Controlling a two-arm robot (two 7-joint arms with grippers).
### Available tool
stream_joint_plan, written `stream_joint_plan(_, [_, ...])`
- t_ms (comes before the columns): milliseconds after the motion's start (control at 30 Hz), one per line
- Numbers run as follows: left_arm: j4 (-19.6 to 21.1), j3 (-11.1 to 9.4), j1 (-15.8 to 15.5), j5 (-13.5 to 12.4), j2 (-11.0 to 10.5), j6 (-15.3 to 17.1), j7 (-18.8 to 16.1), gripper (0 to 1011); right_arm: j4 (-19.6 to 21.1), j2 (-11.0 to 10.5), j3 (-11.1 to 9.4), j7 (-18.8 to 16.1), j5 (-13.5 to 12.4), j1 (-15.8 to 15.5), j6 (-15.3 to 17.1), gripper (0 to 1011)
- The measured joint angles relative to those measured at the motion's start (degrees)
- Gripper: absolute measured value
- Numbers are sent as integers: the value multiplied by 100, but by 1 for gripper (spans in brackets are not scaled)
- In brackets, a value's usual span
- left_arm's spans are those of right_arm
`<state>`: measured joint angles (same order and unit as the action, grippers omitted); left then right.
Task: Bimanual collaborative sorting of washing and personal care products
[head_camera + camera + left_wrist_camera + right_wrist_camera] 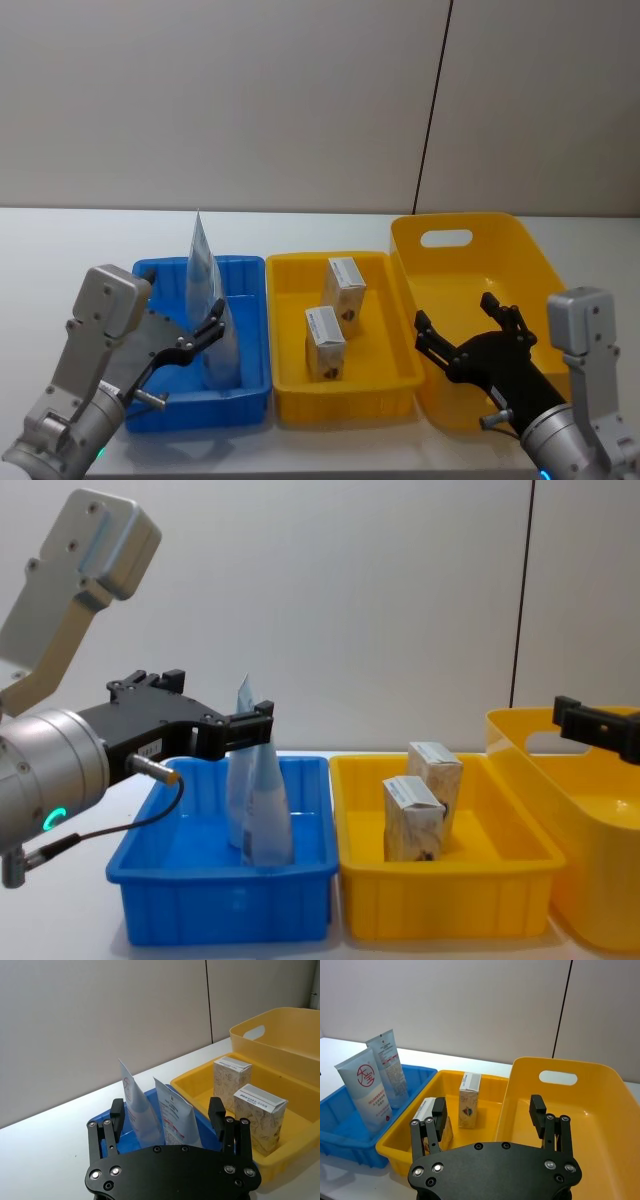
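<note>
Two pale squeeze tubes (203, 290) with red print stand upright in the blue tray (160, 410), seen close as the front tube (175, 1119) and the rear tube (136, 1107). My left gripper (209, 329) hangs open right beside them, at the height of their upper halves (262, 726), holding nothing. Two beige cartons stand in the yellow tray (340, 400): the far carton (346, 284) and the near carton (325, 343). My right gripper (468, 326) is open and empty above the near side of the yellow handled basket (520, 250).
The blue tray, the yellow tray and the basket stand side by side from left to right near the table's front edge. A white table (60, 250) stretches to the left and behind them. A grey wall closes the back.
</note>
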<state>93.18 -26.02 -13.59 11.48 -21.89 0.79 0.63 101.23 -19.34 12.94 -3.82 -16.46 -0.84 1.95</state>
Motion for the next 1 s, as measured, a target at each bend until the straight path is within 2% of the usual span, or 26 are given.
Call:
stream_joint_plan(733, [0,0,0,0,0,0,0,1001,0,0,0,0,1,0,1,1003])
stream_joint_plan(1000, [0,0,0,1,0,0,0,1001,62,17,79,10,80,82,264,1003])
